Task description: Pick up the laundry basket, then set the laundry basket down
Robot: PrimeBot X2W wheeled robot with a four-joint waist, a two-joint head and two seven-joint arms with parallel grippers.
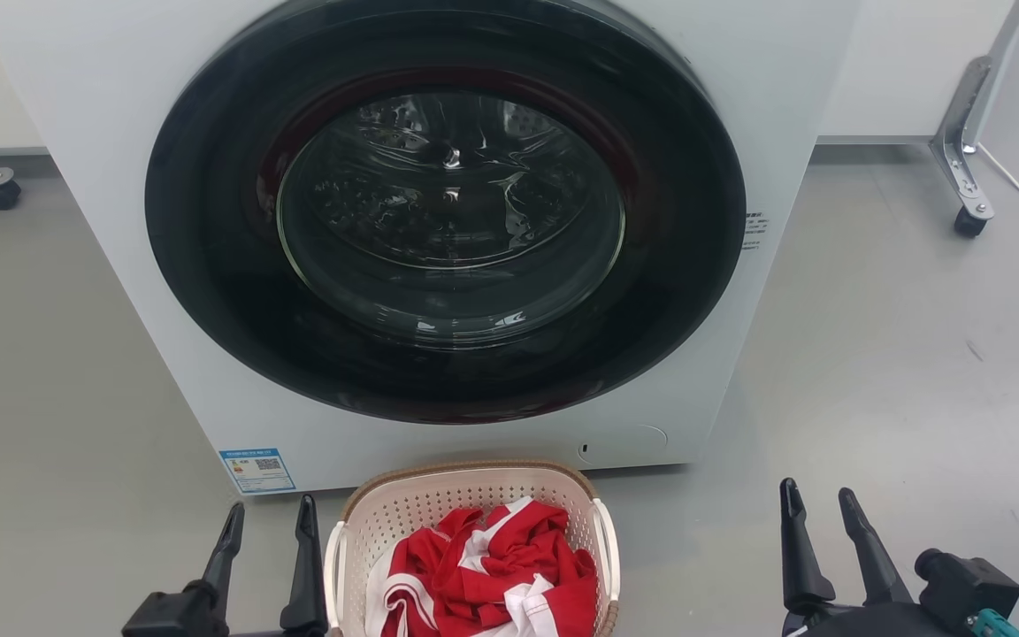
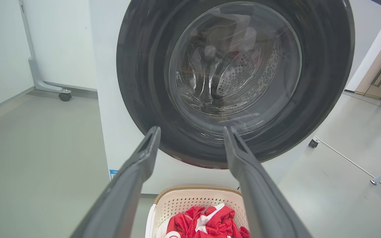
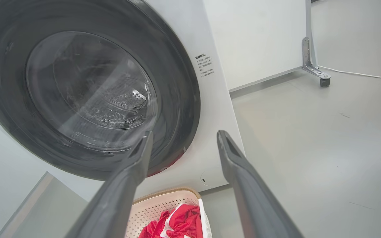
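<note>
Grey floor point(image 1: 899, 372) lay before the washer point(image 1: 94, 133), where the laundry basket point(image 1: 465, 466) sat, red-and-white cloth point(image 1: 492, 566) inside. We had our left gripper point(image 1: 271, 522) just beside it and right gripper point(image 1: 817, 509) farther off, both with jaws apart, empty; lifting and setting down remained, we judged.

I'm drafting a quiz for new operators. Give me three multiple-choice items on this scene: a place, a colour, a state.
1. The laundry basket stands: A on the floor before the washing machine; B on top of it; C inside its drum.
2. The cloth in the basket is: A blue; B red and white; C black.
3. The left gripper and right gripper are: A shut on the handles; B shut on the cloth; C open, empty.
Answers: A, it sits at the machine's foot; B, red folds, white bands; C, both spread, nothing between.
</note>
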